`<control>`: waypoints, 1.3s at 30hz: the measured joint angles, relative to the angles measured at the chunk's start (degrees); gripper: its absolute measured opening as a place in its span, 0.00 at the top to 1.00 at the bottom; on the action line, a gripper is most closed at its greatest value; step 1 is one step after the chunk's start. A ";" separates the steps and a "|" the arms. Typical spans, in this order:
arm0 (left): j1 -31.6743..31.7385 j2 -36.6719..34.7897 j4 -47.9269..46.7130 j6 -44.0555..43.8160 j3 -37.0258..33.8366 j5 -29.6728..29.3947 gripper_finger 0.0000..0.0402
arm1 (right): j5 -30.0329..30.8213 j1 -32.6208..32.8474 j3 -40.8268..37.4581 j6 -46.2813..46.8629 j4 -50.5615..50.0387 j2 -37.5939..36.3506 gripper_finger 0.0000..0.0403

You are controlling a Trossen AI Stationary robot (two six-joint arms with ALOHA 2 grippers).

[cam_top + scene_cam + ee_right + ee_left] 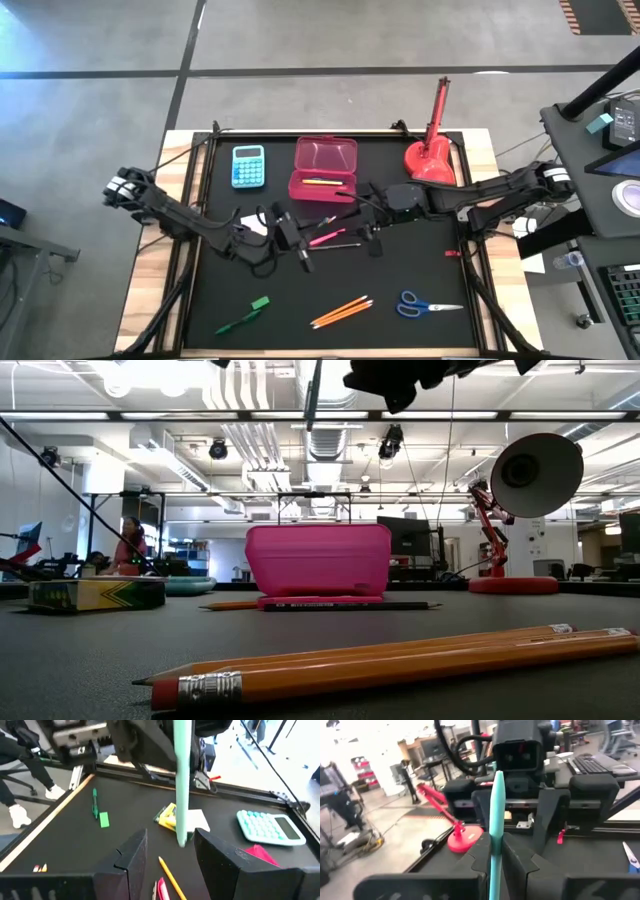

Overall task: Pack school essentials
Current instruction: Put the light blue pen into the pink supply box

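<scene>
A teal pen [497, 805] hangs in the air over the mat's middle, with my left gripper [300, 245] shut on it. Its free end [182, 837] reaches between the fingers of my right gripper [368, 238], which stands open facing the left one; I see a gap on both sides. The pink case [323, 168] sits open at the far middle with a yellow pencil in it. On the mat lie a pink pen, a black pencil, orange pencils [340, 312], blue-handled scissors [425, 305], a green pen [240, 320] and a yellow-and-white pack [167, 816]. My left gripper pinches the teal pen's shaft [495, 847] between its two fingers. The fingers point about level toward the table's right side, and the pen sticks out forward along them. The pen is lifted clear of the mat, its free end toward my right gripper.
A light-blue calculator [248, 166] lies left of the case. A red desk lamp [430, 155] stands at the far right corner. A green eraser [260, 302] lies by the green pen. The black mat [420, 270] has bare room at the near left and right.
</scene>
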 joint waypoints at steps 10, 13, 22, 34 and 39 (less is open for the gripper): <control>1.83 2.31 8.61 6.89 0.16 0.71 0.97 | 0.43 -0.07 0.25 0.28 8.16 4.08 0.61; 2.23 2.31 9.46 6.93 0.16 2.60 0.97 | 0.32 -0.06 0.25 0.24 10.48 5.15 0.61; 2.89 2.31 9.47 6.25 0.07 4.58 0.97 | 0.40 -0.02 0.25 0.28 12.06 4.72 0.62; 3.18 2.30 9.55 5.59 0.05 5.99 0.97 | 0.56 -0.51 0.27 2.09 12.25 4.43 0.94; 3.20 2.27 9.43 4.90 0.05 6.52 0.95 | 0.53 -1.25 0.27 2.53 11.95 4.40 0.95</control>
